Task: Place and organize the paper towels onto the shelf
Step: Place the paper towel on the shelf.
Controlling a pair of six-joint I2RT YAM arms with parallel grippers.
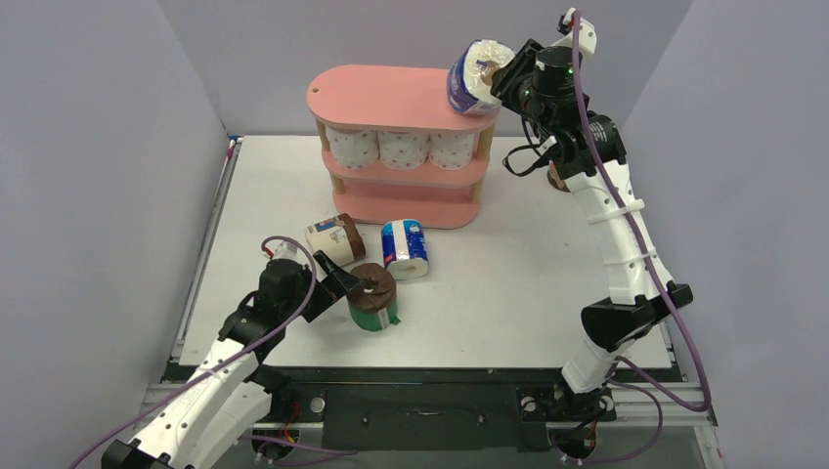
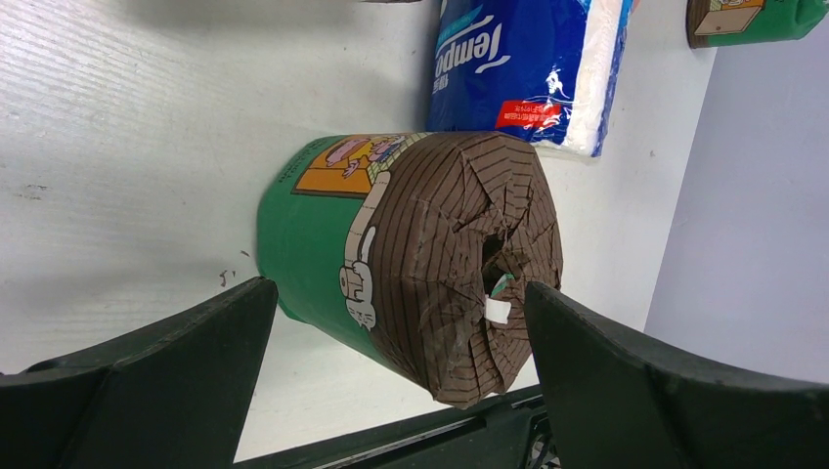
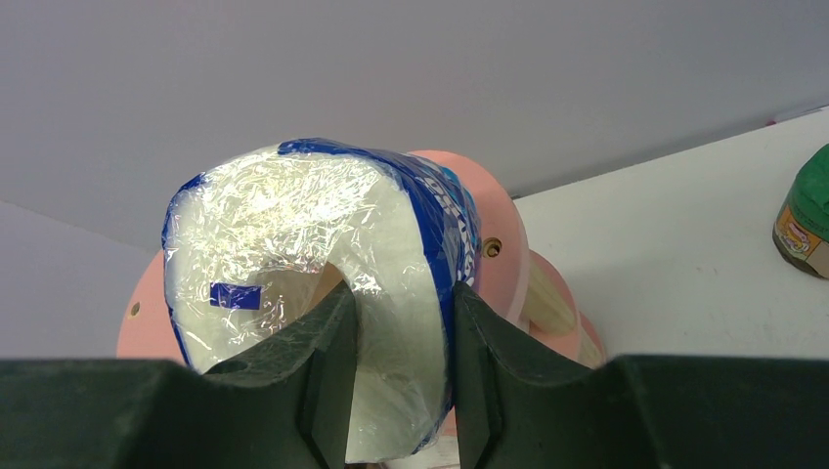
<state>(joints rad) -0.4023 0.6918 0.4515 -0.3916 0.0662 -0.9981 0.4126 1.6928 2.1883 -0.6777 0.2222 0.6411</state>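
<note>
Shelf's (image 1: 391, 98) middle tier: three dotted rolls (image 1: 403, 149). Right claw (image 3: 401, 342) pinches one blue roll (image 1: 474, 76) over the top board's right end. Another blue roll (image 1: 405, 249) lies at the bench (image 1: 547, 274) centre. Left claw (image 2: 399, 313) gapes around one of two green-brown rolls (image 2: 323, 225).

Pink three-tier oval shelf (image 1: 391, 98), pale wooden posts. Middle tier: three white paper rolls dotted pink (image 1: 403, 149). Far right, at top board: film-wrapped white roll banded blue (image 1: 474, 76). Near left on white tabletop (image 1: 518, 283): green-wrapped roll (image 1: 374, 293), brown pinstriped end, orange picture panel; blue printed roll (image 1: 405, 249), white lettering, red patch; cream-and-brown wrapped roll (image 1: 332, 239).
</note>
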